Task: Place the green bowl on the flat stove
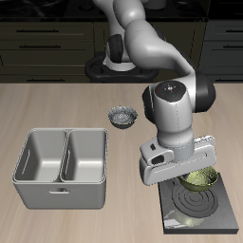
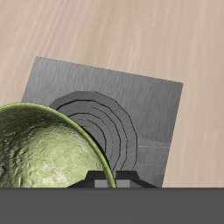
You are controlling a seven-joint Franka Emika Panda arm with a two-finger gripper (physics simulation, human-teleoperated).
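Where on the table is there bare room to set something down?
Free: the wood in front of the grey bowl, between the double-basin tray and the flat stove. Crowded: the stove, where the gripper and green bowl hang.

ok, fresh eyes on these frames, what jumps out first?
The big white arm dominates, bent low over the flat stove near the table's front edge, with the green bowl at its gripper just above the burner rings. The wrist view confirms the bowl over the stove; the dark finger tips are visible at the bowl's rim. Next comes the double-basin grey tray beside the stove, and farther back a small grey bowl.
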